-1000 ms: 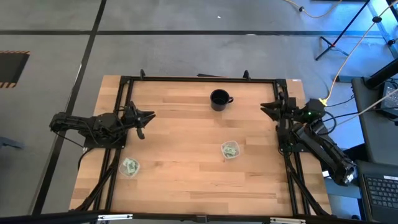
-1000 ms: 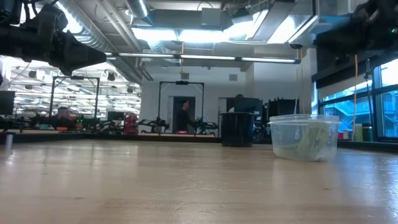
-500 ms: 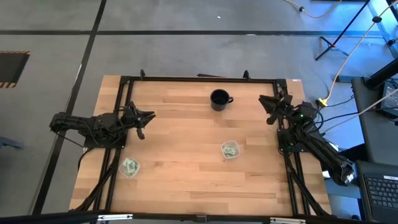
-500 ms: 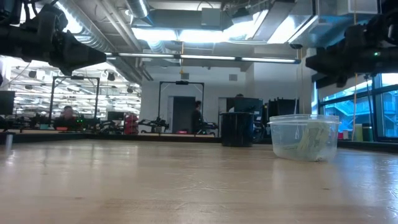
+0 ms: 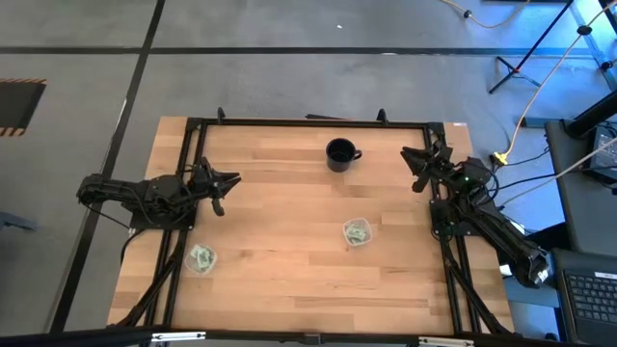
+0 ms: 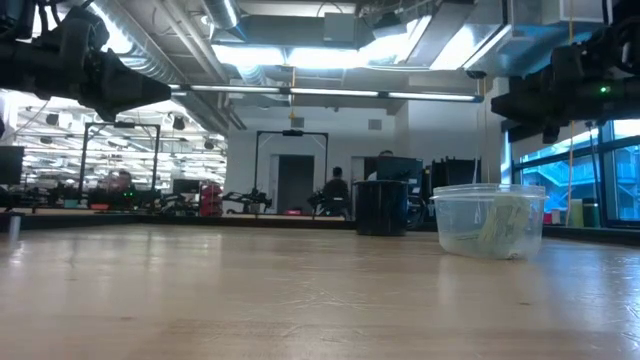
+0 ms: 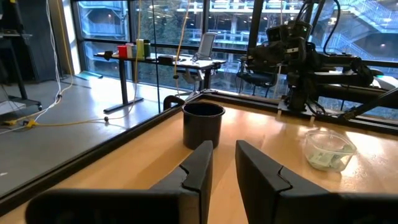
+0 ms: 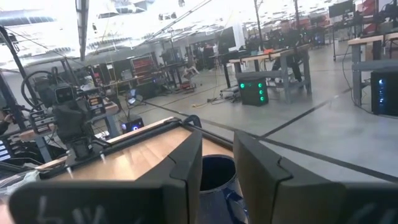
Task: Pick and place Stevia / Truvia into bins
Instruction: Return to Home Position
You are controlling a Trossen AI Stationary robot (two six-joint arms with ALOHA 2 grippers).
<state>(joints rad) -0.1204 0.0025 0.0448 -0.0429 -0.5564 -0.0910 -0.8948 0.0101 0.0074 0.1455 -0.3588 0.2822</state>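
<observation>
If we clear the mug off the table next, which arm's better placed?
Right. The right gripper sits nearer the mug and faces it, empty; the mug shows just ahead in its wrist view. The left gripper waits farther off at the table's left edge.

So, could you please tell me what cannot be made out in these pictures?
Sachets in the right cup: too small to count from high, bunched in the low view.
Left cup: outside the low view's frame; its sachets only specks from high.
Mug inside: dark in every view.
</observation>
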